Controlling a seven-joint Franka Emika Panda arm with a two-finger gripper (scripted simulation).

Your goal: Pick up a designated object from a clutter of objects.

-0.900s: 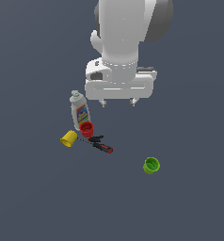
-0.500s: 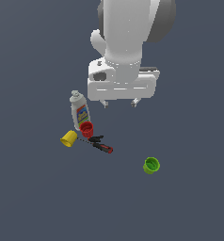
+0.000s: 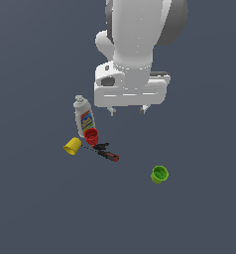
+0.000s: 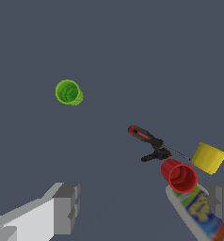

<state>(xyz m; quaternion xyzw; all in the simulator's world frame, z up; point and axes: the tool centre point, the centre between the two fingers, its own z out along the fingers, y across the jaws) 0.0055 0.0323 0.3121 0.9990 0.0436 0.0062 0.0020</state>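
Observation:
The lime-green cup (image 3: 159, 174) (image 4: 68, 92) stands alone on the grey floor, apart from the clutter, toward the exterior view's right. My gripper (image 3: 127, 110) (image 4: 144, 209) hangs high above the floor, open, with nothing between its fingers (image 4: 67, 208). It is well away from the green cup, nearer the clutter. The clutter holds a white labelled bottle (image 3: 84, 116) (image 4: 198, 212) lying down, a red cup (image 3: 91, 136) (image 4: 180, 175), a yellow cup (image 3: 73, 146) (image 4: 208, 157) on its side, and a red-and-black screwdriver (image 3: 106, 153) (image 4: 149, 139).
The arm's white body (image 3: 140, 44) fills the upper middle of the exterior view. A plain dark grey floor (image 3: 40, 208) lies all around the objects.
The arm has shifted slightly, with the gripper staying open above the floor. None of the objects has moved.

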